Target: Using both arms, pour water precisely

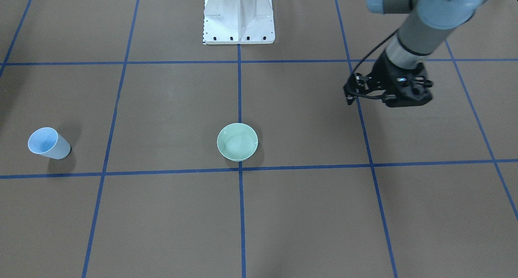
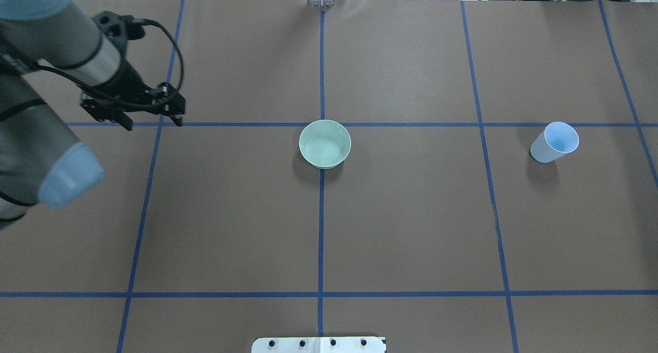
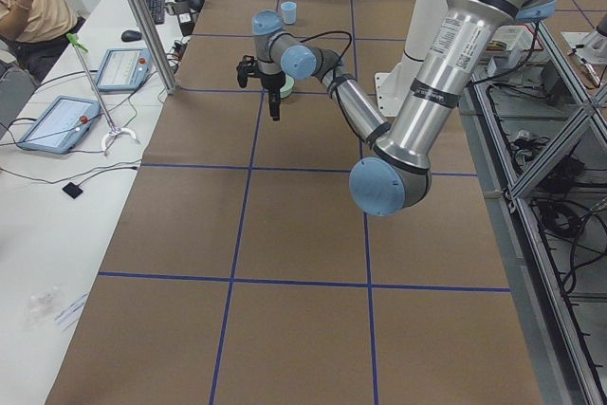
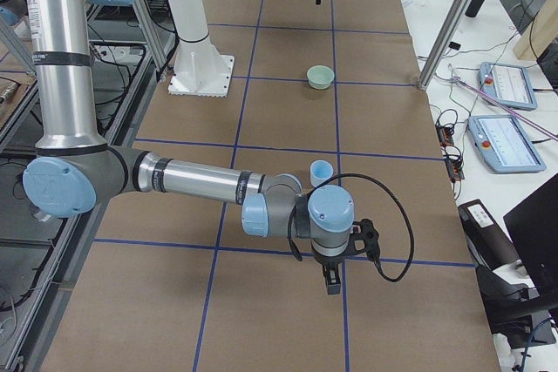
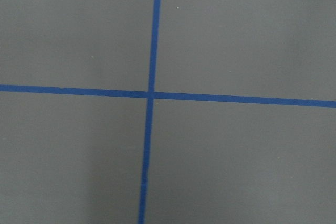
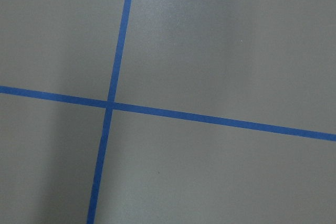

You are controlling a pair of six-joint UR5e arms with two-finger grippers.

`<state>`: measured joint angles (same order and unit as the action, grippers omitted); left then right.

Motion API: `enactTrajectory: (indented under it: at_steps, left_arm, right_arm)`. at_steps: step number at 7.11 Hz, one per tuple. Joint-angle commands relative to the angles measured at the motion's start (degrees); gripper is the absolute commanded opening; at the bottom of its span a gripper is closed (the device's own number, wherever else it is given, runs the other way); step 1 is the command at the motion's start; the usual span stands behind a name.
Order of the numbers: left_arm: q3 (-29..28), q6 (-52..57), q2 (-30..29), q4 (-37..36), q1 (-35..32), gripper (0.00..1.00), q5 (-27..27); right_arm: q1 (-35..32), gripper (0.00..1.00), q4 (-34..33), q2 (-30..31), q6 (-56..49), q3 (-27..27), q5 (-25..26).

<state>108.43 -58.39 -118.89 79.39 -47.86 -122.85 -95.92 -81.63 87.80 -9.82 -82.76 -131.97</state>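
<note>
Both grippers empty, cup and bowl untouched
Overhead: left gripper (image 2: 152,117) moved spread wide above the tape, well apart from the green bowl (image 2: 325,143) and blue cup (image 2: 554,142) (upright). Right-side view: right gripper (image 4: 332,281) spread unclear

L arm (image 2: 61,50) moves, R arm (image 4: 174,182) hovers.
</note>
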Motion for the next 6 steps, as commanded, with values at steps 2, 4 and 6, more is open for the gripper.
enactTrajectory:
  at_steps: [2, 4, 6]
  left_arm:
    - [-11.3, -13.4, -8.9, 8.9, 11.3, 1.00, 6.8]
    - [-20.3, -18.9, -13.5, 16.8, 13.0, 1.00, 7.0]
    - [-24.3, -23.0, -17.4, 17.3, 13.6, 1.00, 8.2]
  right_arm:
    - [0.0, 1.00, 0.1, -0.1, 0.1, 0.0, 0.1]
    - [0.0, 1.00, 0.1, -0.1, 0.1, -0.1, 0.1]
    - [-0.1, 1.00, 0.1, -0.1, 0.0, -0.2, 0.1]
